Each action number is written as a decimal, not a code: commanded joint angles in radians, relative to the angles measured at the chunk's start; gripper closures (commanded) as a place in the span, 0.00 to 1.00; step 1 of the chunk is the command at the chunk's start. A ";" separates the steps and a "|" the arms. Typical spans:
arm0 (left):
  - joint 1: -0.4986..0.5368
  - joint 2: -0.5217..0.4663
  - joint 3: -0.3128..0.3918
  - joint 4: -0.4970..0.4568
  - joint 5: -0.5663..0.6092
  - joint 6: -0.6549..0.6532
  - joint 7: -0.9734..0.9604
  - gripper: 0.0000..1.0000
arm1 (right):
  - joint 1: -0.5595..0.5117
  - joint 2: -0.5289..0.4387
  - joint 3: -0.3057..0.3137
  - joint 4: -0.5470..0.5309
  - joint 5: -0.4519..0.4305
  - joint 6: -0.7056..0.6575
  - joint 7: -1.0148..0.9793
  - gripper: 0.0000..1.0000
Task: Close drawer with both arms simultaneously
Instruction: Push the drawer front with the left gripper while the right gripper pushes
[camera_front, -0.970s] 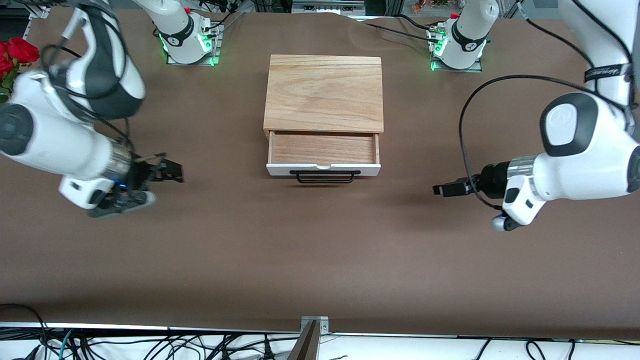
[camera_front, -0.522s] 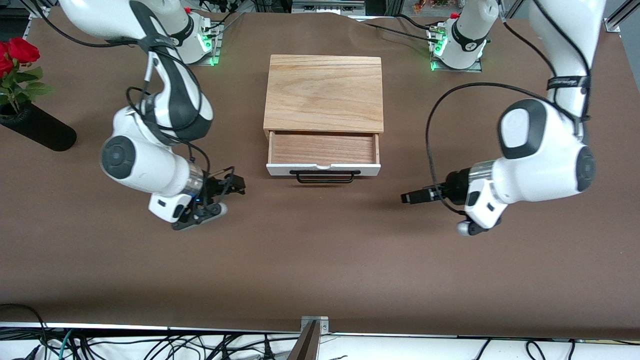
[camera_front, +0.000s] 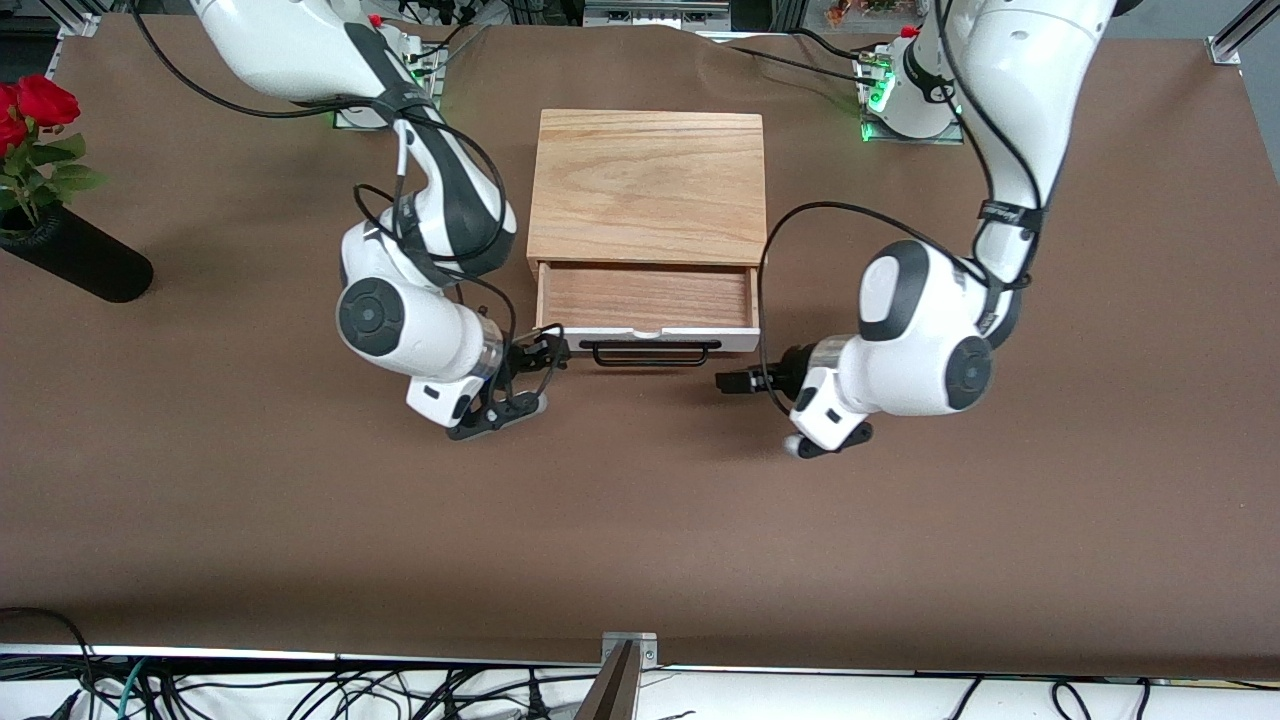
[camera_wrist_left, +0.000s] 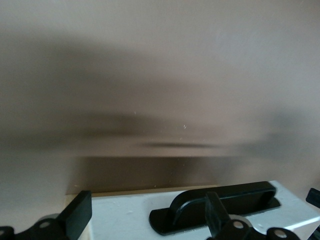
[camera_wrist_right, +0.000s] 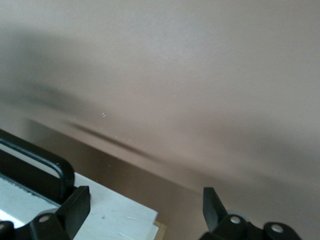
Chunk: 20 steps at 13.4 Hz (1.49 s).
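I see the drawer pulled out between my spread left end effector and spread right end effector, both near its handle

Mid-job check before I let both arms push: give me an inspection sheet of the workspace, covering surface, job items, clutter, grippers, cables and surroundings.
Surface: brown table, flat.
Job's things: drawer pulled out of its wooden box, tray empty, black handle facing the front camera.
Clutter: vase with red roses at the right arm's end.
Grippers: left gripper by the drawer front's corner, right gripper by the other; both open, holding nothing.
Cables: black loops along both arms.
Surroundings: cable tangle under the table's front edge.
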 joint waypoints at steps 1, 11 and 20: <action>-0.018 -0.016 0.012 -0.010 -0.015 -0.035 -0.020 0.00 | 0.023 0.010 -0.007 0.009 0.055 -0.001 0.009 0.00; -0.055 -0.016 0.012 -0.038 -0.009 -0.137 -0.018 0.00 | 0.089 0.023 -0.007 0.002 0.069 -0.059 0.001 0.00; -0.092 -0.022 0.013 -0.082 -0.004 -0.217 -0.018 0.00 | 0.126 0.026 -0.007 0.002 0.079 -0.221 -0.002 0.00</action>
